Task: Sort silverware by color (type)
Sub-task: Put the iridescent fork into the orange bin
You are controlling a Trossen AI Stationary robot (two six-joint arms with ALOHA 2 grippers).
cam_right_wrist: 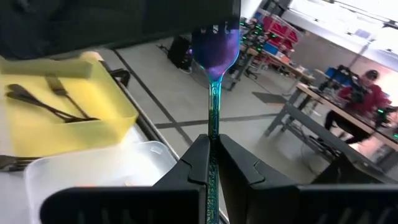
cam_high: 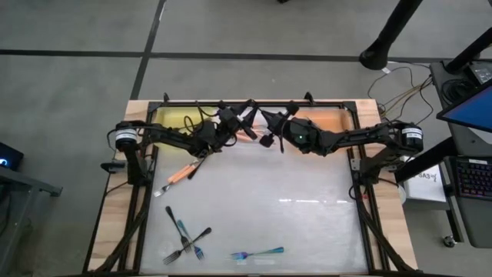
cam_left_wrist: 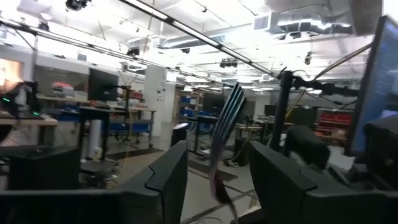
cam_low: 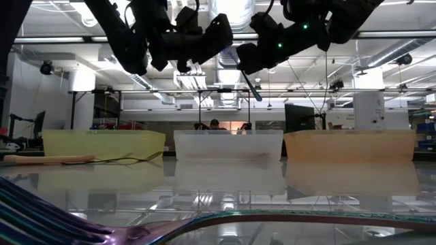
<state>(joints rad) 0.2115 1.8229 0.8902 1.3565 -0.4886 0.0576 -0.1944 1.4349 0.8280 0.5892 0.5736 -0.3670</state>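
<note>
From above, both arms meet over the table's (cam_high: pixel 254 192) far edge. An orange fork (cam_high: pixel 178 175) lies near the left side; black and blue ones cluster at the near edge.

Left gripper (cam_left_wrist: pixel 214 180): fingers apart around a fork's tines (cam_left_wrist: pixel 225 124).

Right gripper (cam_right_wrist: pixel 213 163): fingers clamped on a blue fork (cam_right_wrist: pixel 214 93).

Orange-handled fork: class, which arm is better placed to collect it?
Left, probably. The orange-handled fork lies on the left side, near the left gripper, which is open; the right gripper is shut on a teal fork.
</note>
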